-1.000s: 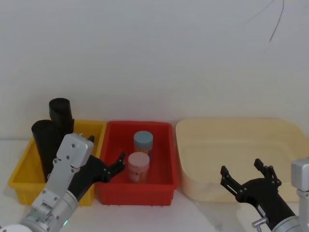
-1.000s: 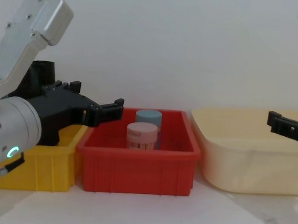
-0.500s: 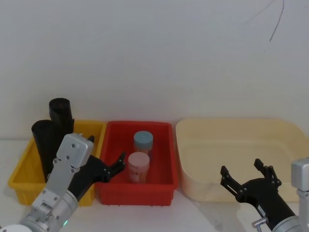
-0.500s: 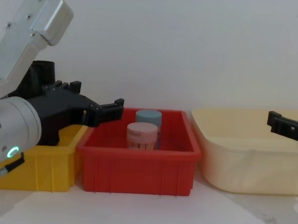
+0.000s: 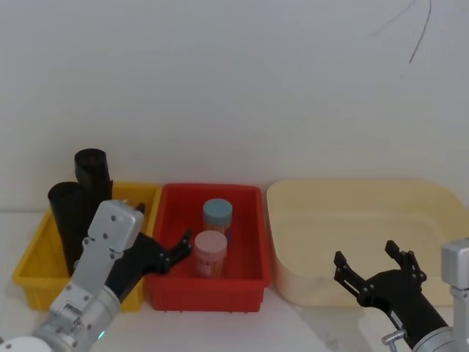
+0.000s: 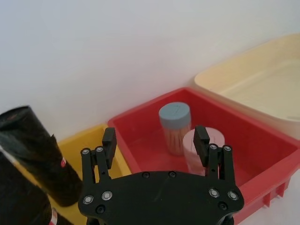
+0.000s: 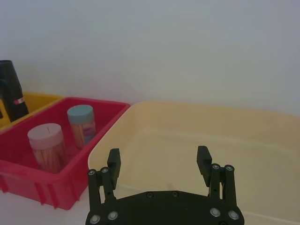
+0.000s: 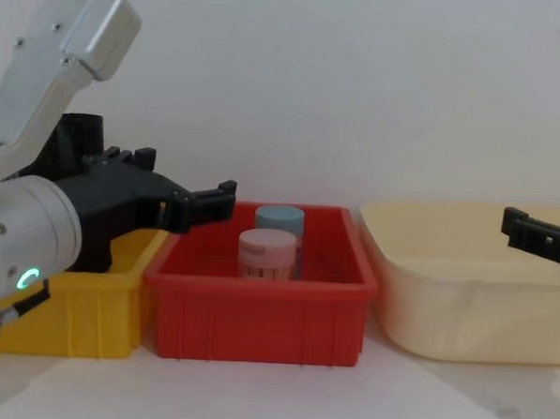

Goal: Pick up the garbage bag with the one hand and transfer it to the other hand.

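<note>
At lower left, two black rolled plastic garbage bags stand ungrasped in the yellow plastic bin point(image 5: 29, 282). The green-lit left tool point(image 5: 163, 222) hovers just beside them, released and empty. At lower right, the right tool point(image 5: 365, 253) waits, fingers spread. Pickup and handover are both not yet done.

White surface point(image 8: 251, 400) carries 3 containers in a row, L to R: yellow bin point(image 8: 96, 320), red bin point(image 8: 255, 323), cream tub point(image 8: 462, 318).

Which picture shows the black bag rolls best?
The head view: both black rolls stand in the yellow bin. The left wrist view shows them close but cut off, the right wrist view one far away, the chest view a bit behind the left gripper.
</note>
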Controlling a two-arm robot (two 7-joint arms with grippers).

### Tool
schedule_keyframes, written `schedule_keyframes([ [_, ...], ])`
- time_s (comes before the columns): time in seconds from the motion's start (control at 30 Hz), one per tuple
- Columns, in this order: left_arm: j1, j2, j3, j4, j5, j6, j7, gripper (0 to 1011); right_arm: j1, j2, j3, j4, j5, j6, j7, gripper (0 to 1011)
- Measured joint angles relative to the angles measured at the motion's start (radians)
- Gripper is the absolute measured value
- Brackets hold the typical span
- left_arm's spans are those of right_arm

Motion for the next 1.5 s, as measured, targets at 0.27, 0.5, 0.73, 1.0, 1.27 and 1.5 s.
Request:
schedule_keyframes([
  [0.27, -0.044, 0.013, 0.005, -0.052, 0.005, 0.044, -0.047, 1000, 0.030, 0.004, -0.011, -0.030, 0.001, 0.044, 0.026, 1005],
  [0.5, -0.070, 0.052, -0.027, -0.125, -0.007, 0.106, -0.086, 1000, 0.096, -0.014, -0.047, -0.060, -0.007, 0.099, 0.043, 1004],
  [0.73, -0.056, 0.122, -0.107, -0.211, -0.046, 0.170, -0.125, 1000, 0.197, -0.059, -0.112, -0.070, -0.025, 0.163, 0.069, 1004],
  [1.0, 0.035, 0.216, -0.257, -0.293, -0.114, 0.231, -0.165, 1000, 0.292, -0.115, -0.186, -0.042, -0.045, 0.236, 0.093, 1004],
  [1.27, 0.148, 0.262, -0.396, -0.313, -0.183, 0.252, -0.200, 1000, 0.346, -0.153, -0.233, 0.000, -0.054, 0.299, 0.114, 1004],
  [1.5, 0.207, 0.267, -0.457, -0.283, -0.224, 0.252, -0.226, 1000, 0.388, -0.182, -0.270, 0.054, -0.061, 0.348, 0.135, 1004],
])
